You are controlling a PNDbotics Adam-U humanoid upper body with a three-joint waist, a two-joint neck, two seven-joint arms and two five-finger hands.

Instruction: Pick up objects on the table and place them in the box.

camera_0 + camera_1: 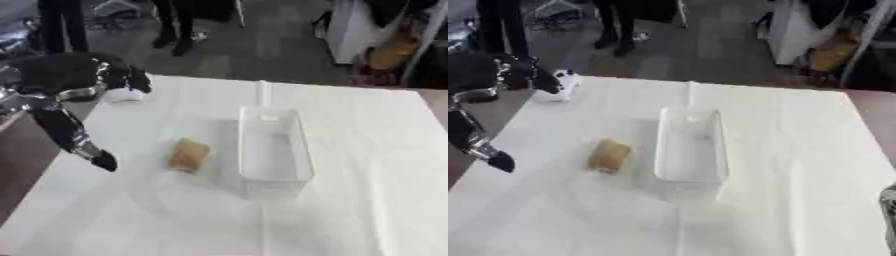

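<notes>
A tan, bread-like block (188,155) lies on the white table, just left of the white rectangular box (273,150), which looks empty. A small white object (122,94) stands at the table's far left corner. My left hand (66,72) hovers high on the near side of that corner, its bent fingertips (136,82) well short of the white object. Its thumb (87,150) sticks out toward the near side, far from the object. Only a grey sliver of my right hand (890,205) shows at the right edge of the right eye view.
A white cloth (367,165) covers the table, with bare room right of the box and along the near side. The table's left edge (39,185) runs close under my left hand. People's legs and furniture stand beyond the far edge.
</notes>
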